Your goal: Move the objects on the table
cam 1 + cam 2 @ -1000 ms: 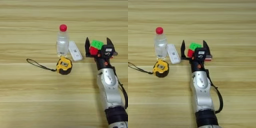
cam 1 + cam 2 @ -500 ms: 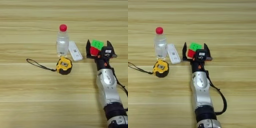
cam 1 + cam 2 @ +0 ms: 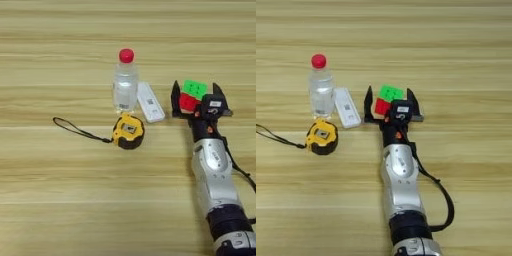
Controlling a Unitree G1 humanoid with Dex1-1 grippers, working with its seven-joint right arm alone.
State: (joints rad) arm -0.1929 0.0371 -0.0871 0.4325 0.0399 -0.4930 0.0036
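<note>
Four small things sit on the light wooden tabletop, and the clear plastic bottle with its red cap makes the handiest marker for placing the rest. It stands upright. Just to the right of the bottle lies the flat white device, a slim rectangle set at a slight angle, its near end pointing a little further right and its long edge close beside the bottle's base. In front of the bottle, toward the robot and just apart from its base, rests the yellow-black tape measure, face up, with its thin black strap trailing off to the left in a loose loop across the plank lines. Further right of the bottle, beyond the white device, is the small red-green cube (green face on top, red face turned toward the robot). The right arm's silver forearm reaches up from the bottom edge, and its tool is spread open, one black finger standing on the cube's left side and the other on its right, so the cube lies between them on the tabletop. Whether either finger actually touches the cube I cannot tell; a gap seems to show on the right side.
</note>
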